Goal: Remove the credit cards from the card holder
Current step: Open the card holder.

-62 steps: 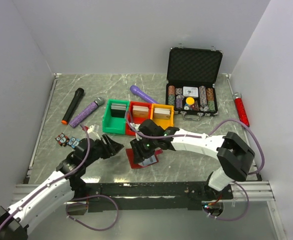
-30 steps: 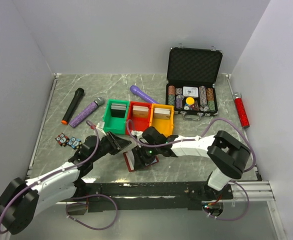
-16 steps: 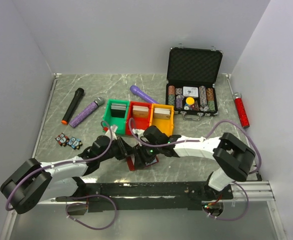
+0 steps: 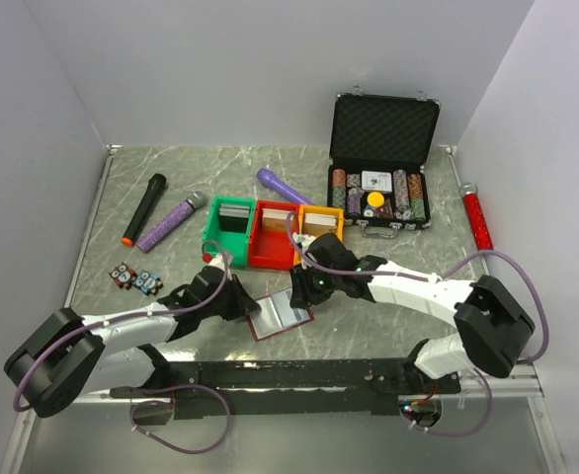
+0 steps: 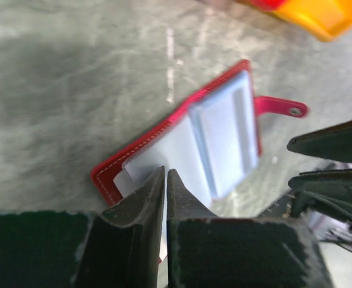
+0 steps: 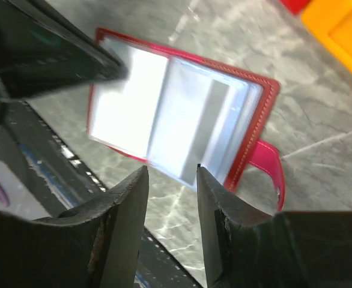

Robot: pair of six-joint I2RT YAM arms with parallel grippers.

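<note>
Near front edge: card holder (image 4: 282, 315) open flat. L claw (image 5: 164, 180) nearly shut on its sleeve edge, prob. anchoring; R claw (image 6: 171, 174) half-open, empty, above.

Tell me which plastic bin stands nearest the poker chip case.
The yellow bin, at the right end of the row; the red bin is in the middle and the green bin farthest away.

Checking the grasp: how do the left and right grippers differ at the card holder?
The left gripper has its fingers pinched on a pale sleeve corner of the card holder; the right gripper has fingers apart, empty. The left is at the holder's left edge, the right at its right. Both face the open holder.
</note>
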